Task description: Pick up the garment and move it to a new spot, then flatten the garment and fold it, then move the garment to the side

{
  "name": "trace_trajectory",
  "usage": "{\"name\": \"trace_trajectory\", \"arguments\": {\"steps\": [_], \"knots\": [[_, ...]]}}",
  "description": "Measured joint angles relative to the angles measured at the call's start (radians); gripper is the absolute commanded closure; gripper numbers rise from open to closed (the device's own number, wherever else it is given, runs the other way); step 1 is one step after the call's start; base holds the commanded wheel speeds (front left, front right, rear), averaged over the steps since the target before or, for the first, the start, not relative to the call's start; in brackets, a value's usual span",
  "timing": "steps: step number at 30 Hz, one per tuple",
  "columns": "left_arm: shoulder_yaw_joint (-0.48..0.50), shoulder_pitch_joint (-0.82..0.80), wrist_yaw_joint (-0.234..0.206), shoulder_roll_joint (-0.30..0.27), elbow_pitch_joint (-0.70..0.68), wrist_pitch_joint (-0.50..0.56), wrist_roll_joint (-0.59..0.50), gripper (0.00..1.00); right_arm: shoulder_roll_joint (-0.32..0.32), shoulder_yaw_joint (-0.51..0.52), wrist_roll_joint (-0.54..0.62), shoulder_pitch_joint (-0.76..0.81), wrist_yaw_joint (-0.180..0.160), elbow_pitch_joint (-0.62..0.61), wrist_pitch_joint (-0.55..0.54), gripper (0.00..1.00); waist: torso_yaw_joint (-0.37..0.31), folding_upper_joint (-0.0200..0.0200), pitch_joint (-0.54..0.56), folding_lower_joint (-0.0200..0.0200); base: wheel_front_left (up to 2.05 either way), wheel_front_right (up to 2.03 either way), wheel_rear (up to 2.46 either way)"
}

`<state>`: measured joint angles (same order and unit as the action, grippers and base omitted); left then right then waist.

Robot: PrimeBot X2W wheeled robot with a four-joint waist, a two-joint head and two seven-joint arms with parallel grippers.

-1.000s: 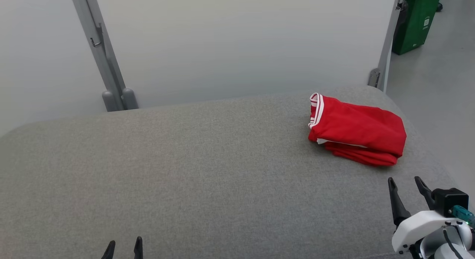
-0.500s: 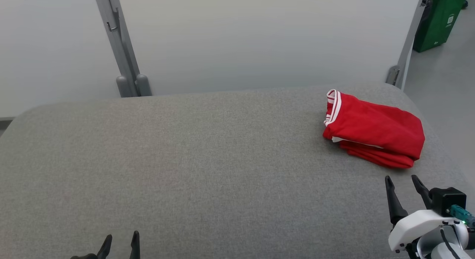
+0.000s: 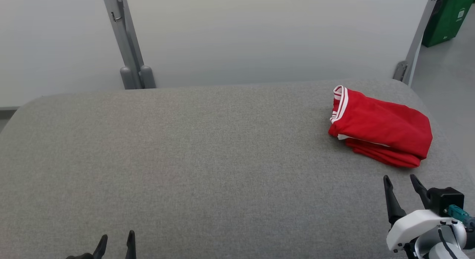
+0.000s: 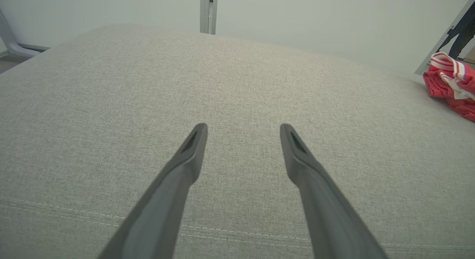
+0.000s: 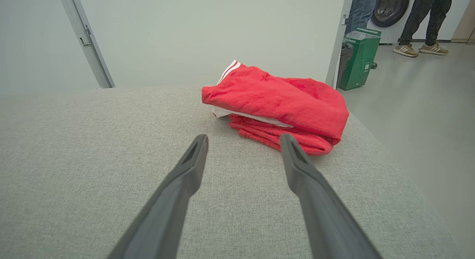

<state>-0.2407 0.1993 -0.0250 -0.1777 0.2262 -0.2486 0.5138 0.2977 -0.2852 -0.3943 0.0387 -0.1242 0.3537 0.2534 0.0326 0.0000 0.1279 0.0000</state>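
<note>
left claw [image 3: 117,239]: wide open, empty, near left on the grey pad [image 3: 222,158]
garment [image 3: 382,127]: red, folded, far right on the pad
right claw [image 3: 400,180]: wide open, empty, near right, just short of the garment
step: looks like the last one, folded and set aside
next: maybe nothing; if not, the right claw reaches forward to pinch the near fold

You're looking at a bright red garment [image 3: 382,127] at the far right, with white stripes along its left edge and a white layer showing beneath. The counter [image 3: 185,158] is a flecked, woven mid-grey. Your fingers [image 4: 174,188] are dark grey, the right wrist housing [image 3: 415,223] white. The bin [image 3: 445,17] beyond is green.
</note>
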Motion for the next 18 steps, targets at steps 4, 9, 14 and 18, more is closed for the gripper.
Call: {"name": "trace_trajectory", "arguments": {"steps": [4,9,14,18], "knots": [[0.0,-0.002,0.004,0.0,0.002,0.0,-0.001,0.0,-0.006,0.002,0.015,0.0,0.0,0.0,0.0,0.0,0.001,0.0,-0.003,0.0,0.0,0.0,0.0],[0.004,-0.013,0.004,0.0,0.005,0.0,-0.017,0.0,-0.007,0.006,0.019,0.0,0.0,0.0,0.0,0.0,0.001,0.0,-0.006,0.0,0.0,0.0,0.0],[0.006,-0.013,0.004,0.005,0.02,0.002,-0.023,1.0,-0.015,0.007,0.026,0.002,0.0,0.009,0.0,1.0,0.001,0.0,-0.005,0.0,0.0,0.0,0.0],[-0.007,0.016,0.004,0.029,0.064,0.002,-0.023,1.0,-0.053,-0.008,0.026,0.046,0.0,0.049,0.0,1.0,0.001,0.0,-0.005,0.0,0.0,0.0,0.0]]}}
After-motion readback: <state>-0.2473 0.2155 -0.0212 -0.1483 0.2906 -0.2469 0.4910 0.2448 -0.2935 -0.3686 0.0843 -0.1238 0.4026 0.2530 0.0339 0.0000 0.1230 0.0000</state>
